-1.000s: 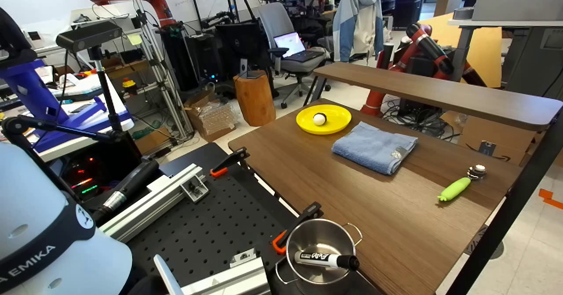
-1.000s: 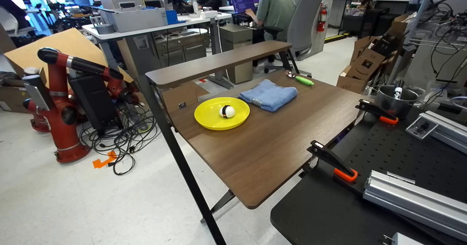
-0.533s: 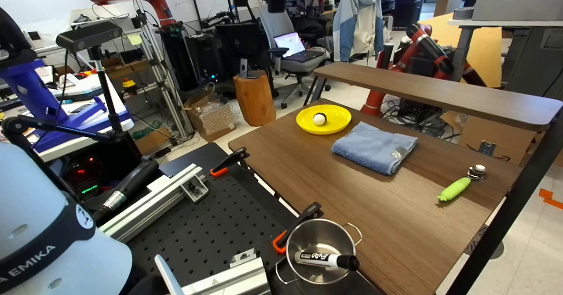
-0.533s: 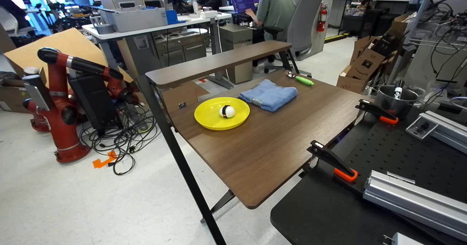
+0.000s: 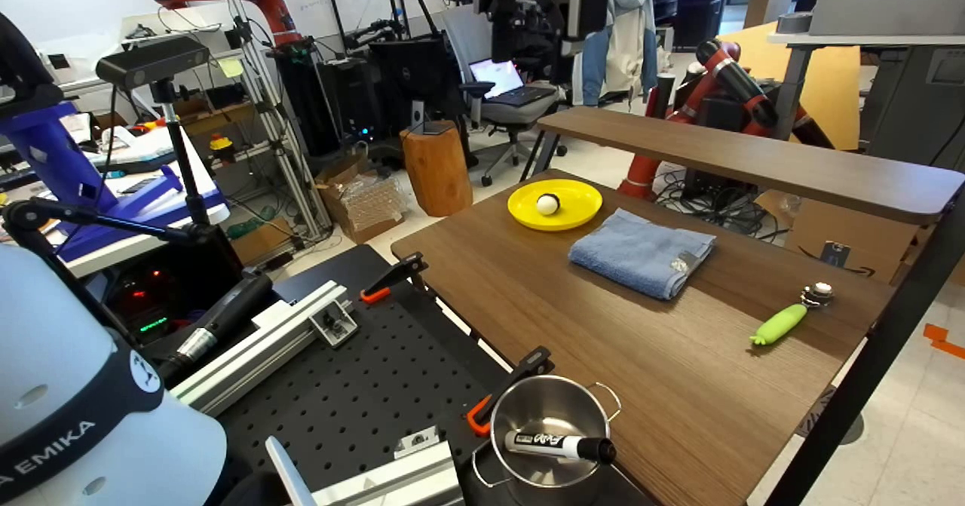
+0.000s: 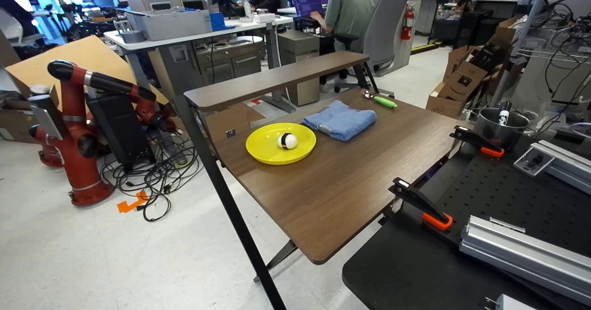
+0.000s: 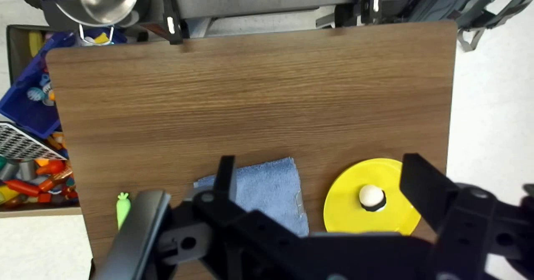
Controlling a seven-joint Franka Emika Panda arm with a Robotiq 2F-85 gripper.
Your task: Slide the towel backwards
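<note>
The towel is a folded blue-grey cloth (image 5: pixel 642 253) lying flat on the brown table, also in an exterior view (image 6: pixel 340 120). In the wrist view the towel (image 7: pixel 271 188) is partly hidden behind a finger and the gripper body. My gripper (image 7: pixel 319 159) is open and empty, its fingers wide apart, high above the table. In an exterior view the gripper (image 5: pixel 539 35) hangs at the top edge, well above and apart from the towel. The yellow round dish (image 5: pixel 577 216) lies beside the towel with a white and black ball (image 5: pixel 548 204) in it.
A green-handled tool (image 5: pixel 780 323) lies on the table (image 5: pixel 482 265) on the towel's other side. A raised shelf (image 5: pixel 724 144) runs along the table's far edge. A metal pot (image 5: pixel 520 400) with a marker (image 5: pixel 554 446) stands near the clamps (image 5: pixel 520 374) at the near edge.
My gripper has come into an exterior view from the top edge, moving lower and to the right there. Dark tips now also show at the top of an exterior view. The towel has not moved.
</note>
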